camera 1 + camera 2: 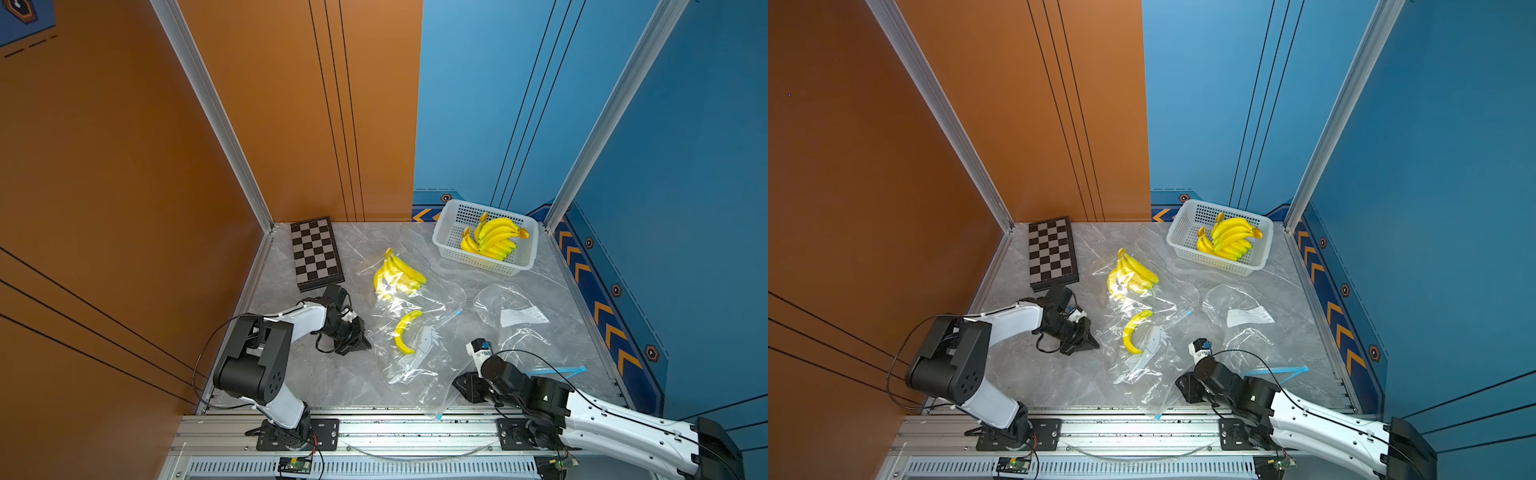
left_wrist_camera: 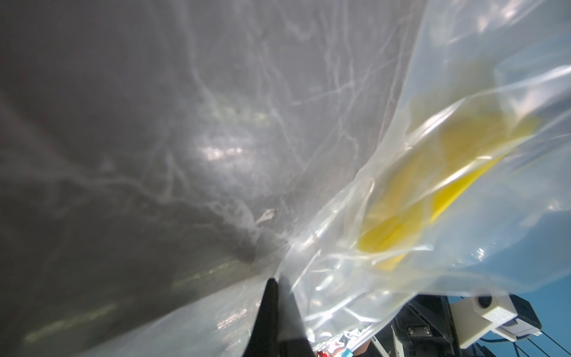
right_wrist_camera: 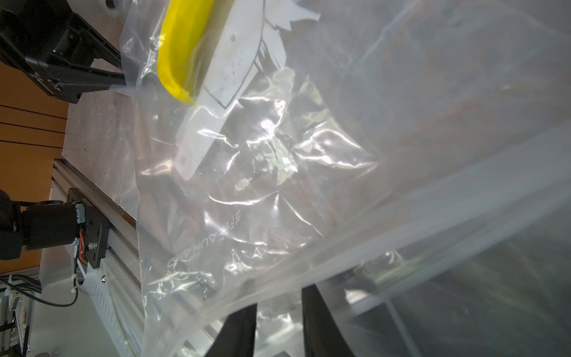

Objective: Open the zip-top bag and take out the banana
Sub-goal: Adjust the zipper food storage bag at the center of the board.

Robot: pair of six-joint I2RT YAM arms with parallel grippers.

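The clear, crinkled bag [image 1: 415, 365] lies mid-worktop [image 1: 324, 374]. A single curved yellow banana [image 1: 405, 330] and a white printed card [image 1: 426, 338] show through it. The left hand [image 2: 276, 282] is clenched on the bag's edge. The right hand [image 3: 279, 301] has its fingers parted, with the bag's zip strip lying across them.

Your left arm [image 1: 299, 320] and right arm [image 1: 623, 432] wear white shells over black joint housings; thin black cables loop off both; each black base plate [image 1: 324, 430] shows silver screws; your left hand [image 2: 274, 279] and right hand [image 3: 279, 298] end in tapered black fingers [image 3: 241, 333].
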